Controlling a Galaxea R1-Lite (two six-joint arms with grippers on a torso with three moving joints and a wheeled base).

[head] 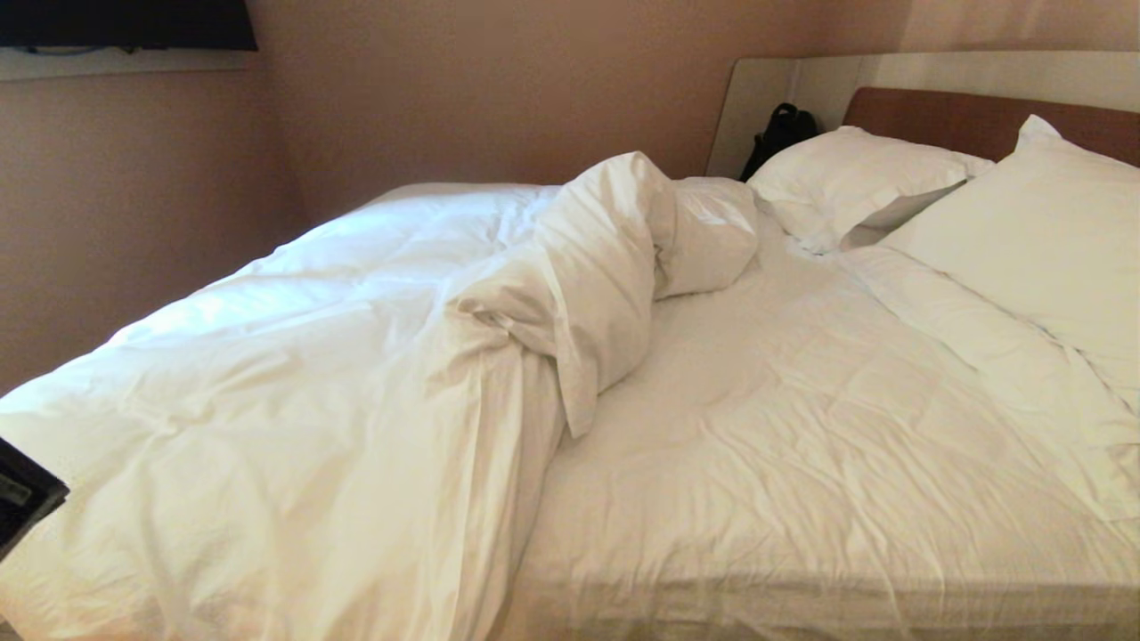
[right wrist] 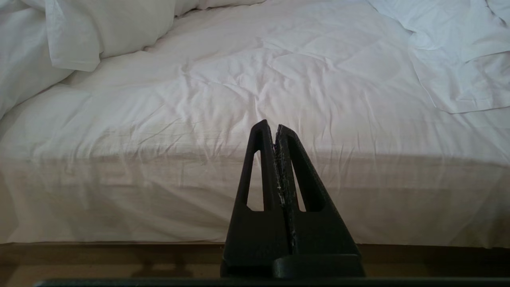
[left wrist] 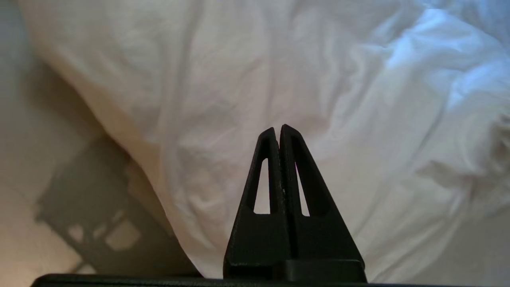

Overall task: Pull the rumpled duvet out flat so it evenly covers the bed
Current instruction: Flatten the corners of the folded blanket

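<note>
Both grippers, left [left wrist: 279,128] and right [right wrist: 270,125], are matte black, with tapered triangular fingers [right wrist: 261,167] pierced by long slots; the right's inner edges look scuffed pale.

Your left arm [head: 22,499] is cut off at head view's left edge; pillow [head: 1042,240] clipped right; dark bag [head: 779,133] half hidden behind the left pillow.

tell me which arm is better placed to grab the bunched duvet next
Left, probably. The left gripper, shut and empty, hangs right over the duvet on the robot's left. The right gripper, also shut, faces the bare sheet side.
</note>
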